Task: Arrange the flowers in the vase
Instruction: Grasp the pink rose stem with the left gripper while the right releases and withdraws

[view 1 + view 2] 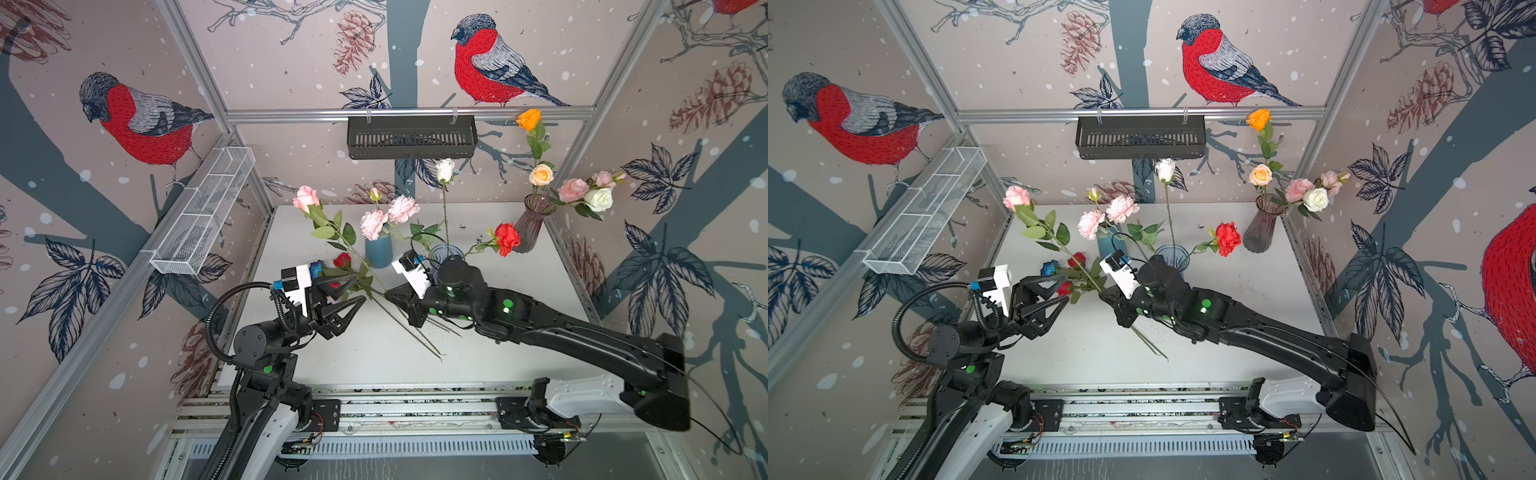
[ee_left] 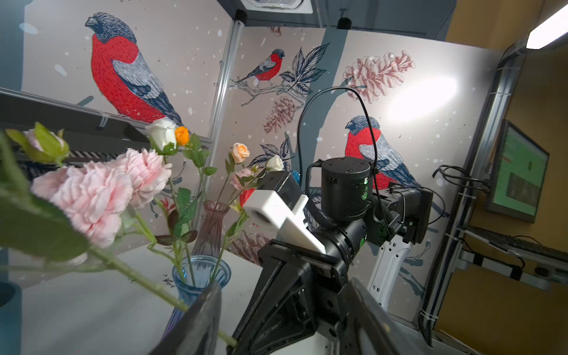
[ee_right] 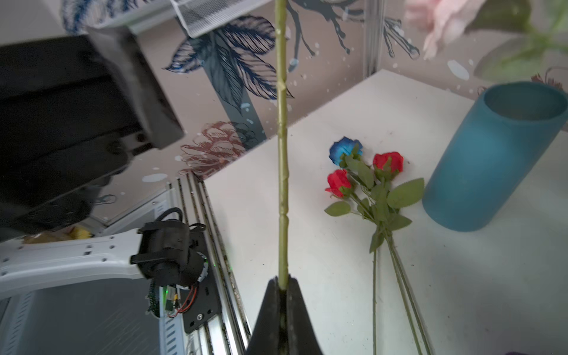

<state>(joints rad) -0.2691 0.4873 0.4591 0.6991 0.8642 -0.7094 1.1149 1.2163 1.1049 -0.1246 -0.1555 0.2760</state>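
Right jaws clamped on the pink rose (image 1: 306, 198) stem, raised over the surface (image 1: 332, 365), left jaws apart beside it, so I'd tip it upright before lowering into the teal vase (image 1: 378, 253).

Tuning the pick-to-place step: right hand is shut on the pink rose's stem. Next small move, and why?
Probably raise the right hand slightly, lifting the pink rose clear: its stem is pinched, the left hand stands open beside it holding nothing, and the rose slants over the loose roses on the table.
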